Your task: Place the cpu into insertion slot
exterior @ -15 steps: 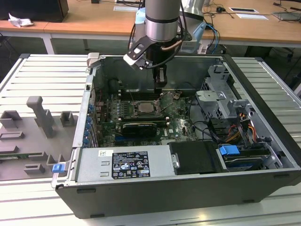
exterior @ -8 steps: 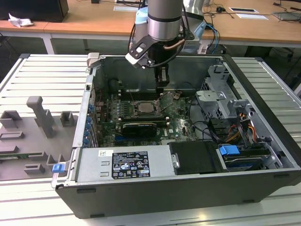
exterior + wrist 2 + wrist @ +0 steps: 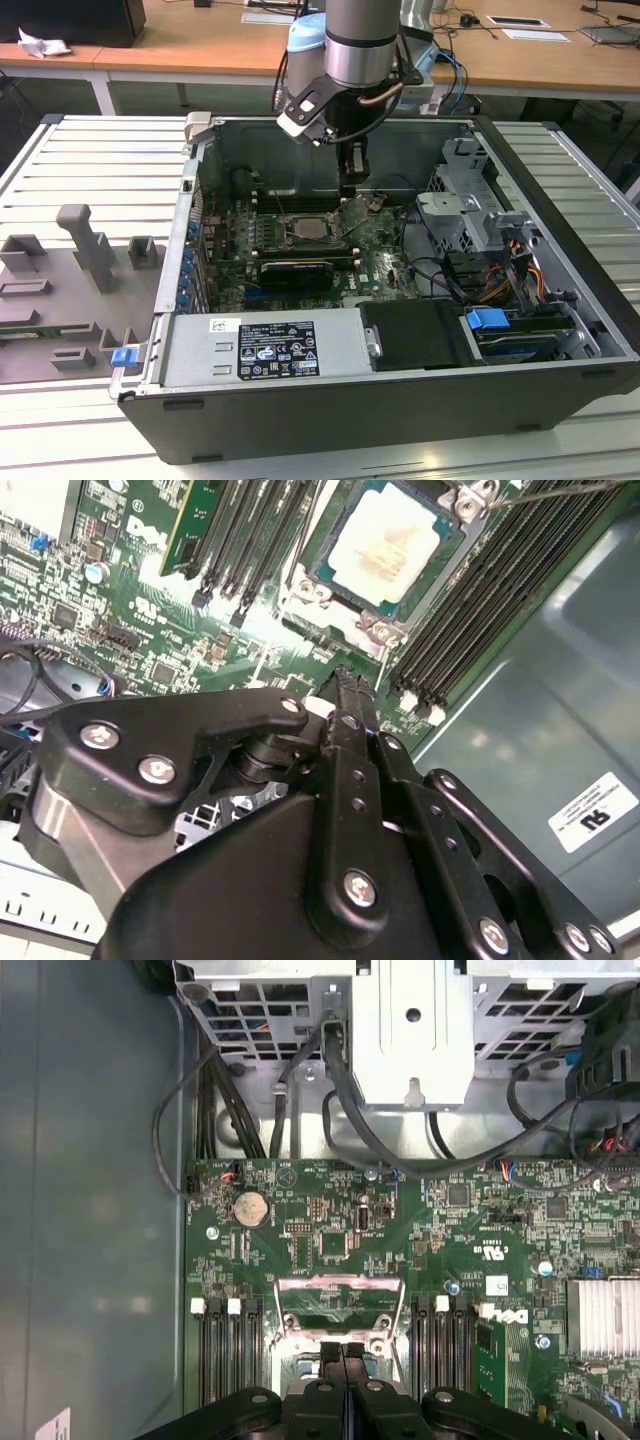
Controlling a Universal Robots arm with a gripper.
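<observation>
The cpu (image 3: pixel 385 542), a square chip with a silver-grey top and a pale smear on it, lies flat inside the insertion slot (image 3: pixel 312 590) on the green board. A wire lever (image 3: pixel 560 492) runs past one corner of the slot. In the exterior view the cpu (image 3: pixel 306 228) sits mid-board, and my gripper (image 3: pixel 352 183) hangs above the board, just to the exterior view's right of it and further back. Both wrist views show the black fingers pressed together with nothing between them, gripper (image 3: pixel 343 675) and gripper (image 3: pixel 343 1350). A hinged metal frame (image 3: pixel 340 1285) stands just beyond the fingertips.
Long black memory slots (image 3: pixel 500 590) flank the socket. A black graphics card (image 3: pixel 295 272) lies in front of it, and a metal drive cage (image 3: pixel 470 215) with cables (image 3: pixel 500 285) stands at the exterior view's right. The case walls (image 3: pixel 190 230) enclose everything. Grey fixtures (image 3: pixel 90 250) stand outside.
</observation>
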